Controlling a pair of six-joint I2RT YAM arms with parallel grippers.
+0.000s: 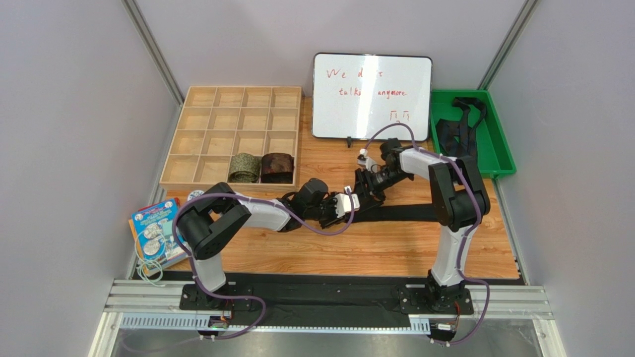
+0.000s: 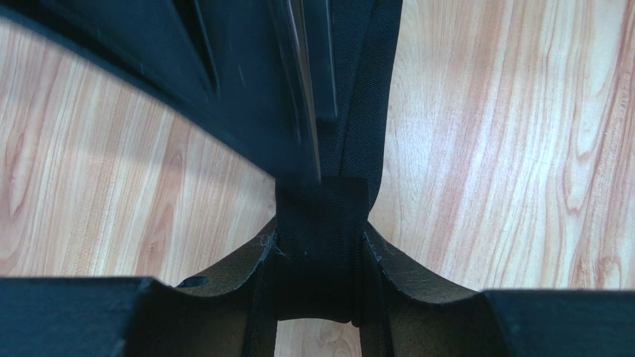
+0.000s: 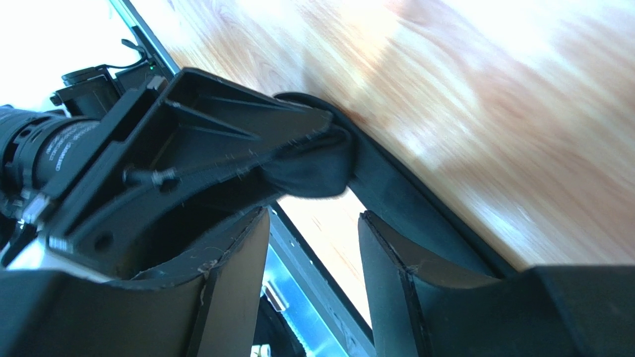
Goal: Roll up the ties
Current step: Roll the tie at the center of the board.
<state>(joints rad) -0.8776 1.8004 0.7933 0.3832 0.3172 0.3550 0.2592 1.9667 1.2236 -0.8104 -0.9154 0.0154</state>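
Observation:
A black tie [image 1: 402, 213] lies flat across the wooden table, running right from the centre. My left gripper [image 1: 343, 211] is shut on its folded left end, seen pinched between the fingers in the left wrist view [image 2: 320, 238], with the strip [image 2: 365, 104] running away beyond. My right gripper [image 1: 363, 192] hovers just behind the left one, open and empty [image 3: 313, 219], facing the fold [image 3: 317, 167] that the left gripper [image 3: 186, 149] holds. An olive-green coil [image 1: 244, 166] and a reddish-brown coil [image 1: 276, 167] sit in the wooden box's front row.
The compartmented wooden box [image 1: 223, 119] stands at the back left. A whiteboard [image 1: 371, 97] stands at the back centre. A green bin [image 1: 488, 145] at the back right holds more black ties [image 1: 456, 130]. A colourful booklet [image 1: 154, 230] lies at the left edge.

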